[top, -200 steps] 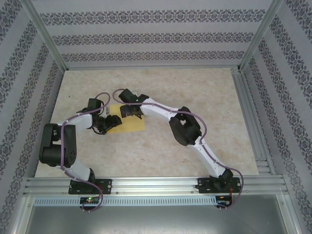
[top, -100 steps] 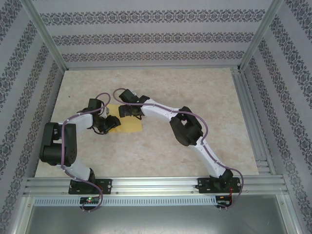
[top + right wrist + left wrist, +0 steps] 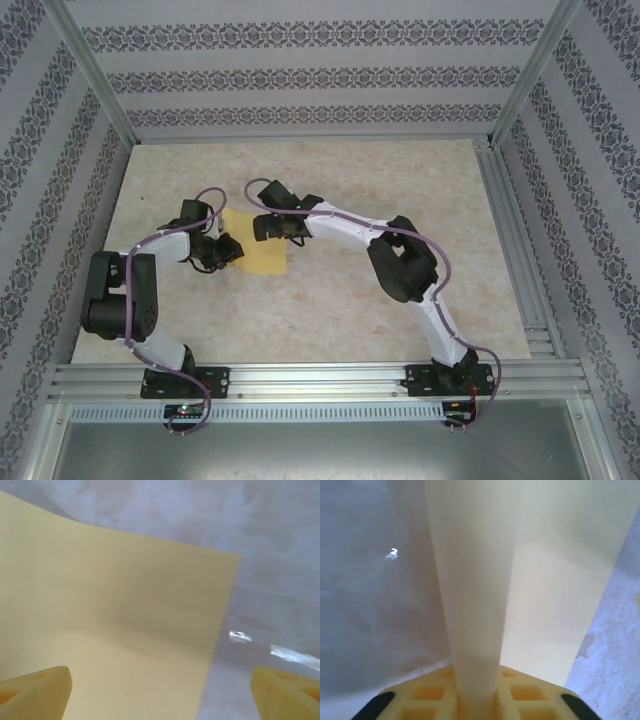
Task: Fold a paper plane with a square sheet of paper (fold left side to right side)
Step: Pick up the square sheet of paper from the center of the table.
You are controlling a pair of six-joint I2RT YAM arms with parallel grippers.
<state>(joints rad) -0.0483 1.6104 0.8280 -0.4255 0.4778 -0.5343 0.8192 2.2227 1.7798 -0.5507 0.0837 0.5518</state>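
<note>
The square sheet of paper lies on the table, a bit to the left, between our two grippers. Its left edge is lifted up off the table. Our left gripper has its two yellow fingers squeezed onto that lifted edge, and the paper stands up from between them like a thin wall. Our right gripper is wide open, with its fingers far apart, over the flat right part of the sheet. It holds nothing.

We think the paper is very light and very thin. It bends easily and will flop if we let go. It can crumple or tear if we pull hard, and it can slide on the smooth table. So we think the best place to hold it is right at the edge, with a soft pinch. The open gripper could press the flat part down so the sheet does not slip while the left side goes over to the right side.
</note>
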